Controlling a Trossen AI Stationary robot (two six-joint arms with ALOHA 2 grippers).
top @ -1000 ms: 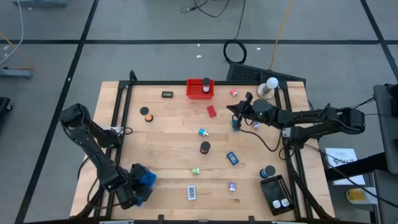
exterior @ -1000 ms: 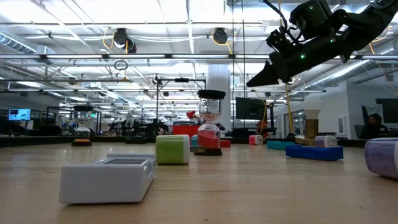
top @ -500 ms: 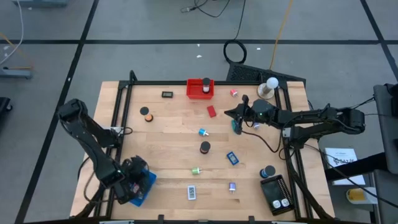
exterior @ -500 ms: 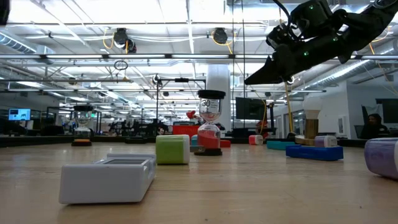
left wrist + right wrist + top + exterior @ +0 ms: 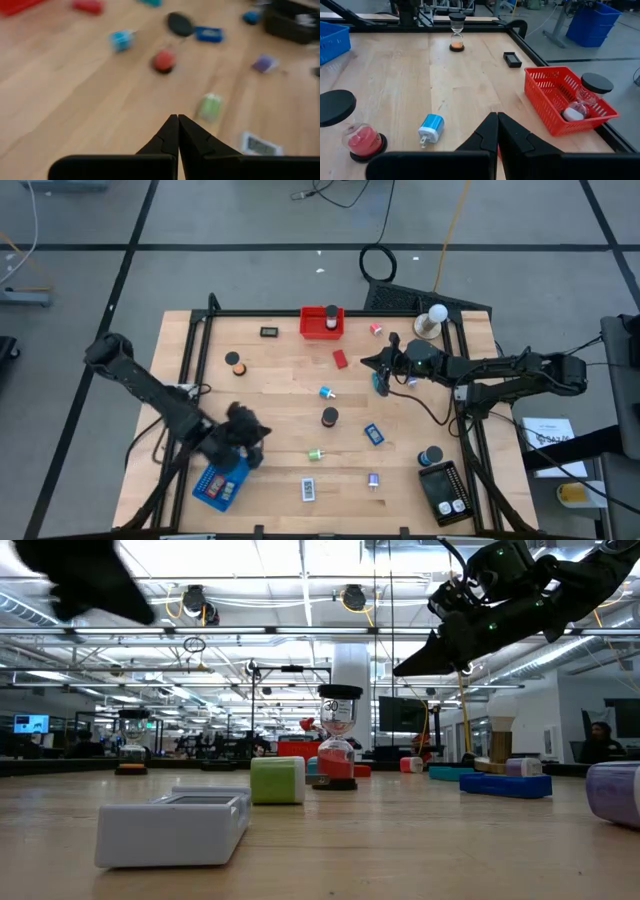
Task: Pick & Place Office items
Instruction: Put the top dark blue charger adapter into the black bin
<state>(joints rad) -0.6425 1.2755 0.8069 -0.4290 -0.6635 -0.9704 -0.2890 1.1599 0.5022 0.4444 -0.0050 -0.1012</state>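
Above the blue tray [image 5: 220, 485], our left gripper [image 5: 250, 442] hangs with fingers pinched closed, empty, probably between picks; right gripper [image 5: 372, 363] is closed too.

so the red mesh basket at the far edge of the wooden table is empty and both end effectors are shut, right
Not quite. The red mesh plastic basket is not empty: the right wrist view shows a small hourglass with a black cap inside it. Both the left end effector and right end effector are indeed shut.
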